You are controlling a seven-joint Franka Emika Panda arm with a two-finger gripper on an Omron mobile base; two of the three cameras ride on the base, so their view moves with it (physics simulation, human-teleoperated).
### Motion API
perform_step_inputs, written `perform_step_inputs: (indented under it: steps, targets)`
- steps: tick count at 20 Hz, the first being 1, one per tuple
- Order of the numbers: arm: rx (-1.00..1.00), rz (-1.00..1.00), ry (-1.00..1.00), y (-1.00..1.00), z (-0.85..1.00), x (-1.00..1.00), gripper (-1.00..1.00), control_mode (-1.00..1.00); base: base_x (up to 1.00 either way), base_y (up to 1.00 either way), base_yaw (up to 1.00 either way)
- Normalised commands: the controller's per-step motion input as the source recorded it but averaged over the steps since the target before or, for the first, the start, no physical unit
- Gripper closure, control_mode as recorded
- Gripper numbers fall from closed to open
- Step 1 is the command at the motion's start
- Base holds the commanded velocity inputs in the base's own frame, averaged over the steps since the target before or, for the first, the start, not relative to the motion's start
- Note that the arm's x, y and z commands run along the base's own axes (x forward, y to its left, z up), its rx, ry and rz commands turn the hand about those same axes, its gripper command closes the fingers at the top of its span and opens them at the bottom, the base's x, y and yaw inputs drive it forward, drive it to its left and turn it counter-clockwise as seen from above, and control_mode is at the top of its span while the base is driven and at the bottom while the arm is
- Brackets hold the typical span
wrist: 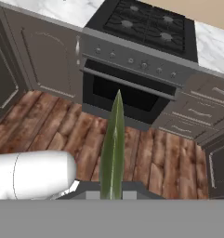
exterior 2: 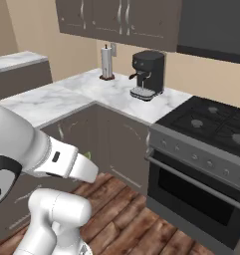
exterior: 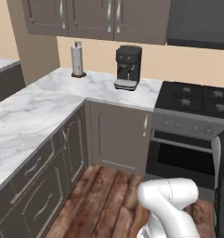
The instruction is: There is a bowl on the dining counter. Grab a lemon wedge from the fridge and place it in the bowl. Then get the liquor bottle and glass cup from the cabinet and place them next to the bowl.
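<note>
Gripper (wrist: 111,195) jaws were found drawn close together on a thin green lemon wedge (wrist: 113,148), seen edge-on in the hand view as a narrow pointed sliver rising from between the fingertips. The fingertips themselves were largely hidden at the lower edge of that view. Beyond the wedge's tip stood an oven (wrist: 127,93) with a dark glass door and a horizontal bar handle, and past that a row of knobs and a black gas hob (wrist: 146,23). Below and around the wedge, as that view framed it, lay a brown wooden plank floor (wrist: 146,158). To one side of the oven stood a taupe cabinet door (wrist: 48,60) with an arched panel; to the other, drawers (wrist: 197,111) with curved handles. In the left base view a white marble worktop (exterior: 34,111) ran round a corner, carrying a black coffee machine (exterior: 128,67) and a paper towel holder (exterior: 77,59), both set well back against the wall. Wall cabinets (exterior: 85,16) hung above them. In the right base view a small patch of green (exterior 2: 86,156) showed just past the end of the white arm; its identity as the wedge could not be confirmed.
</note>
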Motion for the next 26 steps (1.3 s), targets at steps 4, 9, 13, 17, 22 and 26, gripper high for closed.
perform_step_inputs:
  steps: [4,9,13,17,22,26]
  targets:
    - [0.00,0.00,0.00,0.00,0.00,0.00,1.00,1.00,0.00,0.04,0.74]
    - [0.00,0.00,0.00,0.00,0.00,0.00,1.00,1.00,0.02,0.14,0.70]
    - [0.00,0.00,0.00,0.00,0.00,0.00,1.00,1.00,0.03,0.24,0.65]
    - [0.00,0.00,0.00,0.00,0.00,0.00,1.00,1.00,0.03,0.35,0.61]
    - [0.00,0.00,0.00,0.00,0.00,0.00,1.00,1.00,0.09,0.43,0.56]
    - [0.00,0.00,0.00,0.00,0.00,0.00,1.00,1.00,0.36,0.36,0.53]
